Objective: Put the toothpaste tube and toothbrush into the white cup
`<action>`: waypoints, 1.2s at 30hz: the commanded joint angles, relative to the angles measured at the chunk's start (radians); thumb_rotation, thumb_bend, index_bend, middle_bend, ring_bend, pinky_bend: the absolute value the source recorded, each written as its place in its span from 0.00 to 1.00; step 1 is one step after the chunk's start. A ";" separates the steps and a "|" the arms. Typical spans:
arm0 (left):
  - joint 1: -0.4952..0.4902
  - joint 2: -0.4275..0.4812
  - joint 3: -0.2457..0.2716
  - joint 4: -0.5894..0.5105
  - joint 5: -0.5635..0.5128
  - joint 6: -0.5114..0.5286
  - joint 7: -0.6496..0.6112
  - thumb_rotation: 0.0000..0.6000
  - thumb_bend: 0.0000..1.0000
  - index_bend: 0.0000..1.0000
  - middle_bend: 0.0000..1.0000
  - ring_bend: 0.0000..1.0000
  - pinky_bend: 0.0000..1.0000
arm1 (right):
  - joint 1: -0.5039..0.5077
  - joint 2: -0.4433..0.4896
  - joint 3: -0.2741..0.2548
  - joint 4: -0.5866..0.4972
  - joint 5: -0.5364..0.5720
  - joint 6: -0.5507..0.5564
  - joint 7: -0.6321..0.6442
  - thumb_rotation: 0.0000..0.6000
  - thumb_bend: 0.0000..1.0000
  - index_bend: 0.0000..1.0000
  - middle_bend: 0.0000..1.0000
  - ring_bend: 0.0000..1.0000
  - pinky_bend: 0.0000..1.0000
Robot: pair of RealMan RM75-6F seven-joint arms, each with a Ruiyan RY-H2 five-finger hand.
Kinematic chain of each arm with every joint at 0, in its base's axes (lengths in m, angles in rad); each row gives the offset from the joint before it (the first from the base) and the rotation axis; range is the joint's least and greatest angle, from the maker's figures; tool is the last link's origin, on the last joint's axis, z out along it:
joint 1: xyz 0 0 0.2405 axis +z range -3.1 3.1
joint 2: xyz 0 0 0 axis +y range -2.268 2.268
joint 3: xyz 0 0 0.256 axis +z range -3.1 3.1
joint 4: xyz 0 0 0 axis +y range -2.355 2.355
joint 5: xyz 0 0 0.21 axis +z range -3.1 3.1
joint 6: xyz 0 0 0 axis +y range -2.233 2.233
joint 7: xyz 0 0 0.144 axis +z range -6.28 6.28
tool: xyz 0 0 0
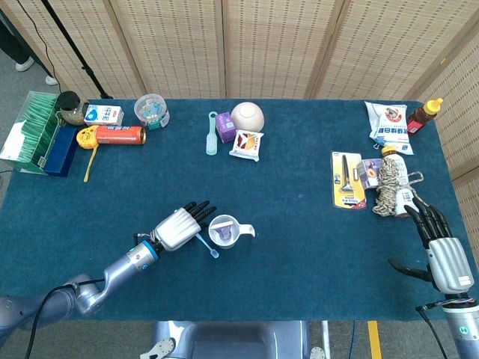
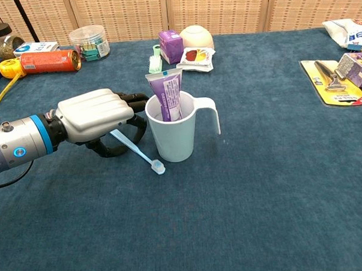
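Half the task looks done: the tube (image 2: 166, 95) stands upright in the cup (image 2: 174, 131), cap end down, crimped end above the rim. Brush (image 2: 136, 150) not in yet, lying flat on the table (image 2: 261, 186) just left of the cup, bristle end near me, handle running far-left under my left hand (image 2: 99, 115).

My left hand sits palm-down over the brush handle, fingertips close to or touching the cup's left wall; can't tell which. Fingers are curled down around the handle and the thumb is tucked under, but the brush head rests on the cloth, so I judge no grip yet. Whether the fingers have actually closed on the handle I cannot tell, as the palm hides it. The low, flat approach makes sense since a thin brush on cloth has to be pinched from the sides.

My right hand (image 1: 441, 247) hovers over the near-right table edge, fingers spread, holding nothing, well apart from the cup and parked beside the rope bundle (image 1: 389, 187), out of the way.

Risk: my fingertips could nudge the cup and tip it with the tall tube inside.

Handle of the cup points right, away from my left hand, leaving that side free.
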 commanded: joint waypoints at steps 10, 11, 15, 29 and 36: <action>0.003 0.005 -0.003 -0.008 -0.014 -0.013 0.008 1.00 0.40 0.56 0.12 0.06 0.24 | -0.001 0.001 0.000 0.001 -0.001 0.001 0.002 1.00 0.00 0.01 0.00 0.00 0.04; 0.003 0.007 -0.003 -0.009 -0.014 -0.012 0.007 1.00 0.40 0.56 0.12 0.06 0.24 | -0.001 0.000 0.000 0.001 -0.001 0.001 0.001 1.00 0.00 0.01 0.00 0.00 0.04; 0.008 0.022 -0.007 -0.017 -0.014 0.004 -0.006 1.00 0.40 0.56 0.12 0.06 0.24 | 0.000 0.000 -0.001 0.000 -0.002 0.001 -0.001 1.00 0.00 0.01 0.00 0.00 0.04; 0.058 0.139 -0.055 -0.075 -0.030 0.161 -0.233 1.00 0.40 0.56 0.12 0.06 0.24 | 0.001 -0.002 -0.004 -0.009 -0.008 0.000 -0.013 1.00 0.00 0.01 0.00 0.00 0.04; 0.116 0.194 -0.085 -0.072 -0.022 0.333 -0.590 1.00 0.40 0.57 0.12 0.06 0.24 | 0.000 -0.002 -0.006 -0.012 -0.009 -0.001 -0.019 1.00 0.00 0.01 0.00 0.00 0.04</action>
